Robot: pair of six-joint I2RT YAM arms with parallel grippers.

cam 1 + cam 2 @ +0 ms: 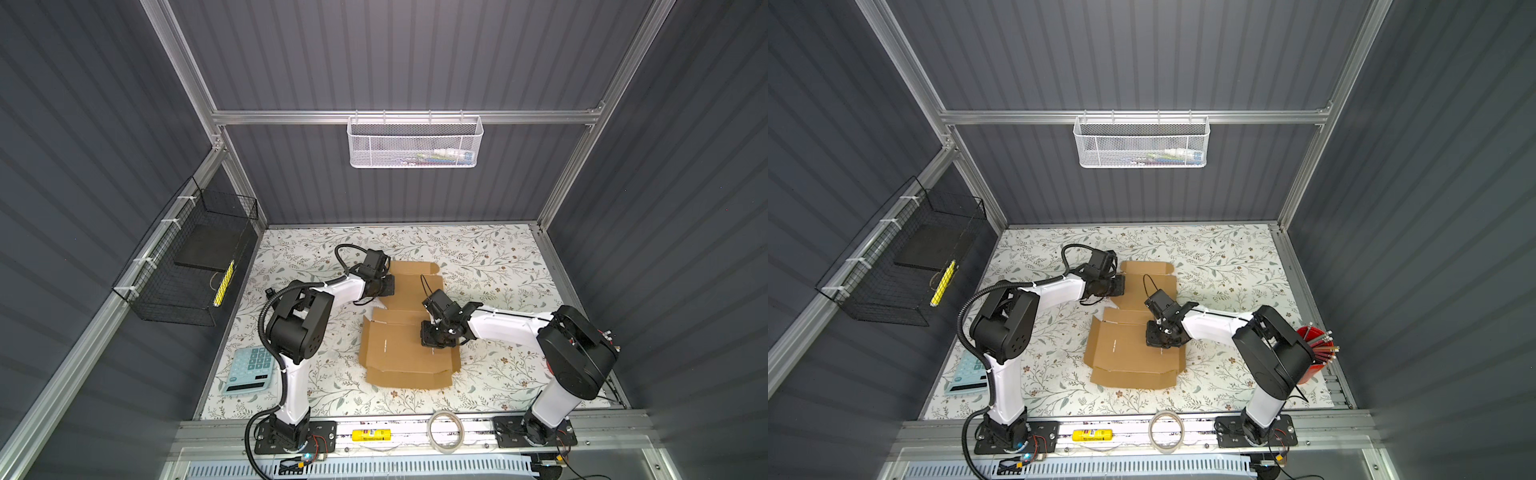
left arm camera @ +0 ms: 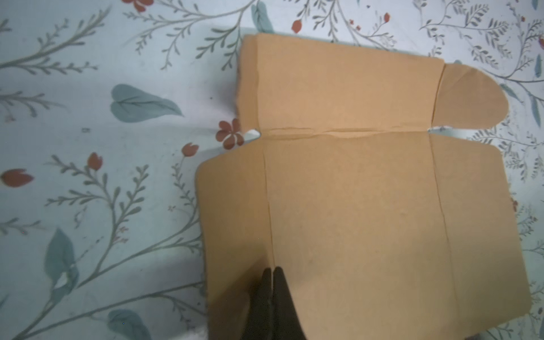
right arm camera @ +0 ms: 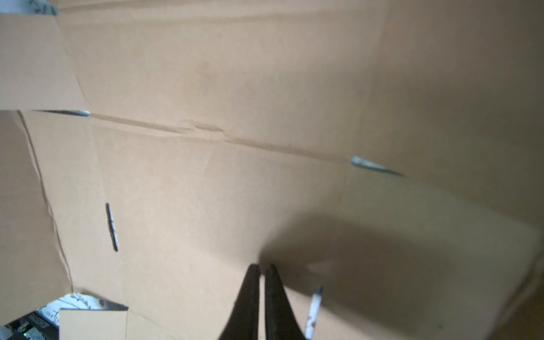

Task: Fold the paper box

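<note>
The paper box (image 1: 395, 353) (image 1: 1125, 353) is a brown cardboard sheet lying nearly flat on the floral table, its side flaps slightly raised. My left gripper (image 1: 386, 286) (image 1: 1118, 286) is shut, its tips (image 2: 272, 269) resting on a crease of the far panel (image 2: 353, 206). My right gripper (image 1: 430, 338) (image 1: 1156, 338) points down onto the near panel (image 3: 206, 191). Its fingers (image 3: 263, 266) stand almost together with nothing between them, between a slit (image 3: 112, 226) and another slit (image 3: 313, 309).
A calculator (image 1: 251, 370) lies at the table's front left. A tape roll (image 1: 446, 430) and a yellow glue stick (image 1: 370, 435) lie on the front rail. A red pencil cup (image 1: 1316, 353) stands at the right. A black wire basket (image 1: 191, 266) hangs on the left wall, a white mesh basket (image 1: 415, 143) behind.
</note>
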